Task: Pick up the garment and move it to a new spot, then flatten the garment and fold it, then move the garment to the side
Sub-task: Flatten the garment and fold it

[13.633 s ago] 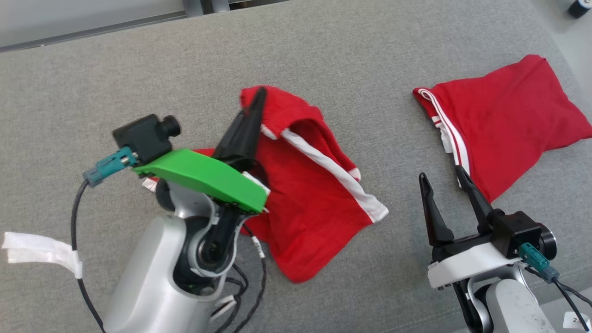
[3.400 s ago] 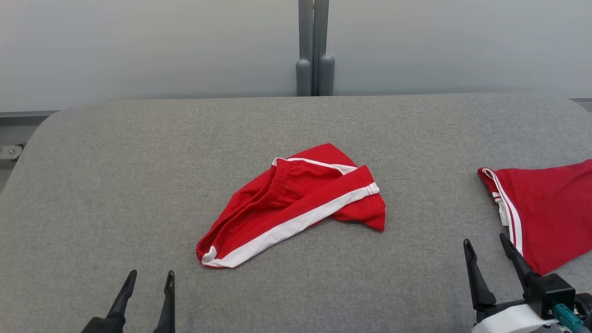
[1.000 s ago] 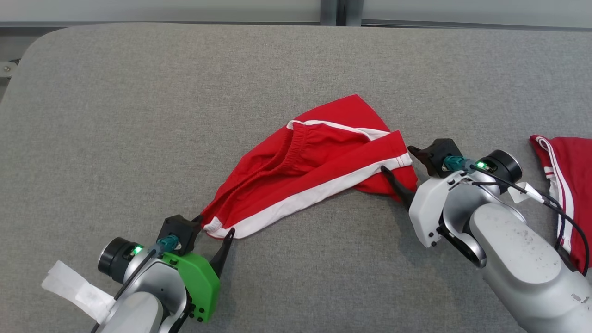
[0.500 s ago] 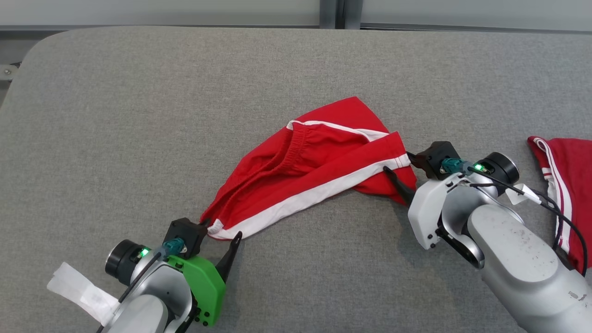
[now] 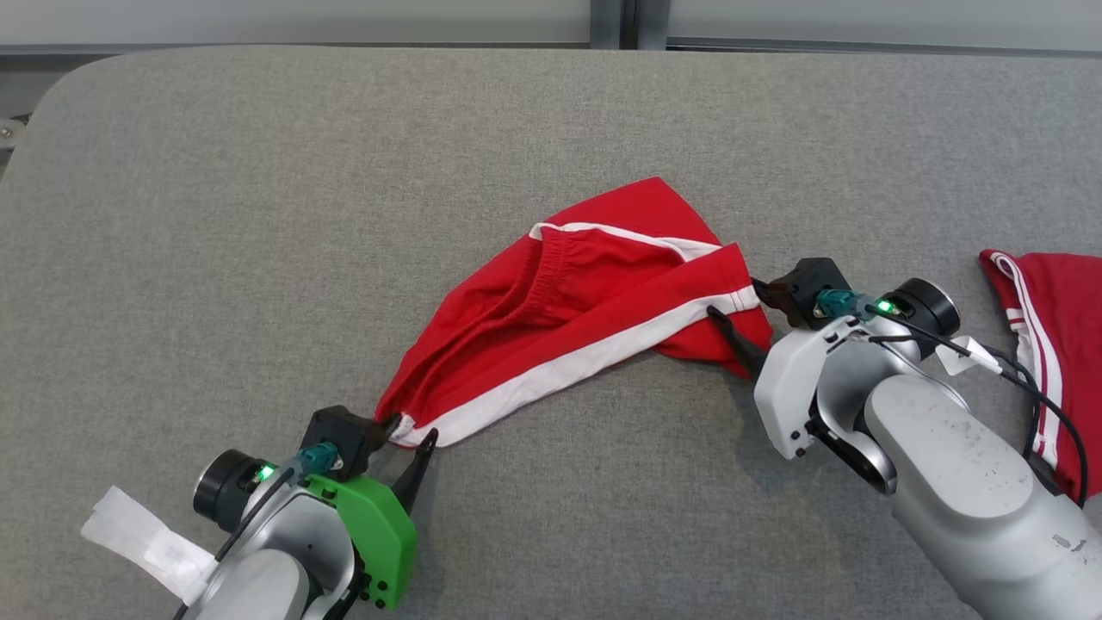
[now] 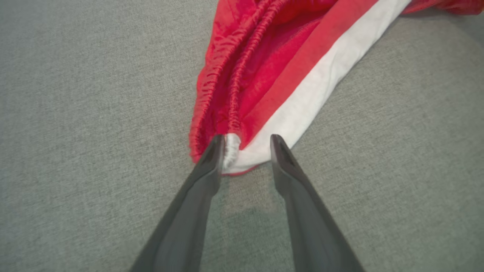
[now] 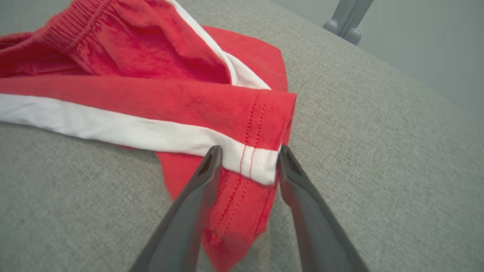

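Observation:
The garment point(image 5: 585, 319), red shorts with a white side stripe, lies crumpled in the middle of the grey padded surface point(image 5: 258, 215). My left gripper point(image 5: 411, 428) sits at its near-left corner; in the left wrist view the waistband corner of the garment point(image 6: 264, 75) lies between the fingers of the left gripper point(image 6: 245, 139), with a gap still showing. My right gripper point(image 5: 733, 297) is at the right hem. In the right wrist view the right gripper point(image 7: 249, 149) straddles the white stripe end of the garment point(image 7: 151, 98), one finger at each side, jaws apart.
A second red garment point(image 5: 1059, 319) with white stripes lies at the right edge, partly behind my right forearm. A grey post point(image 5: 627, 21) stands beyond the far edge. The surface's rounded left corner is at the upper left.
The left gripper's fingers have drawn closer together around the garment's corner. The right gripper has edged slightly further onto the hem. The garment has barely shifted.

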Controlling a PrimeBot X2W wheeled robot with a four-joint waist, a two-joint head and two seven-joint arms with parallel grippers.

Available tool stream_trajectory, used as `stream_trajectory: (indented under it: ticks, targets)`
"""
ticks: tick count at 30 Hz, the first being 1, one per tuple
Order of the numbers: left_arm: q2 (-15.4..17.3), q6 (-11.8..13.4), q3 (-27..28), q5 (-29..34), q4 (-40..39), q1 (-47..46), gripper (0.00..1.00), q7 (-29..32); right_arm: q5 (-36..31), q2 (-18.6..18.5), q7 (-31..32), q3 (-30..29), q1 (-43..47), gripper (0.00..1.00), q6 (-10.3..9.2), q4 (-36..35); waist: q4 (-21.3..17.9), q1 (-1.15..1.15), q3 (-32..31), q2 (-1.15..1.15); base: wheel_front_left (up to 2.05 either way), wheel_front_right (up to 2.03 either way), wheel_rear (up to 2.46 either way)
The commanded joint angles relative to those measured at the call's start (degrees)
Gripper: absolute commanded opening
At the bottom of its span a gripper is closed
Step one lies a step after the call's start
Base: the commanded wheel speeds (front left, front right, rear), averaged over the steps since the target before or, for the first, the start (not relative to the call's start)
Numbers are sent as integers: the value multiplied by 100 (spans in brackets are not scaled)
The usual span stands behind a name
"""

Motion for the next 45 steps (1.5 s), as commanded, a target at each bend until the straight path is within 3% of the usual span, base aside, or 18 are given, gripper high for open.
stream_trajectory:
  ticks: [1, 2, 4, 6, 9, 10, 11, 17, 22, 27, 31, 37, 40, 45]
  targets:
    - [13, 11, -12, -42, -16, 22, 56, -32, 53, -27, -33, -9, -49, 73, -9, 25, 5, 0, 11, 0, 0, 0, 0]
    - [7, 7, -27, -80, -14, -15, 40, -45, 46, -35, -38, -21, -61, 73, -9, 56, 13, 0, 33, 0, 0, 0, 0]
    - [10, 2, -41, -119, -1, -59, 25, -86, 111, 2, -19, -31, -103, 71, -9, 114, 20, 0, 63, 0, 0, 0, 0]
    - [15, 0, -50, -133, 24, -89, 17, -99, 116, 4, 7, -8, -151, 61, -10, 172, 25, 0, 79, 0, 0, 0, 0]
    - [-2, -3, -69, -181, 66, -114, 0, -145, 192, 33, 31, 31, -179, 31, -9, 259, 41, 0, 84, 0, 0, 0, 0]
    - [-13, -4, -73, -212, 81, -120, 0, -150, 240, 47, 18, 48, -182, 2, -9, 278, 44, 0, 74, 0, 0, 0, 0]
    - [-24, -6, -64, -249, 93, -122, 0, -182, 300, 59, 25, 76, -183, 0, -9, 284, 44, 0, 67, 0, 0, 0, 0]
    - [-185, -14, 96, -753, 58, -46, 0, -242, 790, -19, 52, 55, -101, 0, -9, 83, 35, 0, -13, 0, 0, 0, 0]
    - [-200, -22, 478, -1856, -653, 195, 0, 1, 1996, -440, 374, -318, 251, 0, -9, -957, -38, 0, -178, 0, 0, 0, 0]
    - [67, -17, 942, -2990, -2114, 550, 0, 480, 3219, -1148, 991, -1346, 753, 0, -8, -2467, -222, 0, -284, 0, 0, 0, 0]
    - [172, 196, 1333, -3723, -3262, 603, 0, 864, 3693, -1446, 1479, -2438, 914, 0, -6, -3303, -359, 0, -171, 0, 0, 0, 0]
    - [194, 556, 1509, -4328, -3943, -475, 0, 1565, 3783, -1135, 2308, -3304, 82, 0, -5, -3682, -413, 0, 380, 0, 0, 0, 0]
    - [173, 688, 1498, -4208, -3514, -1508, 0, 1830, 3526, -727, 2561, -3416, -780, 0, -5, -3409, -369, 0, 703, 0, 0, 0, 0]
    - [-61, 891, 1587, -3781, -2125, -3493, 0, 1762, 2578, 21, 2377, -3476, -2404, 0, -5, -2469, -297, 0, 1273, 0, 0, 0, 0]
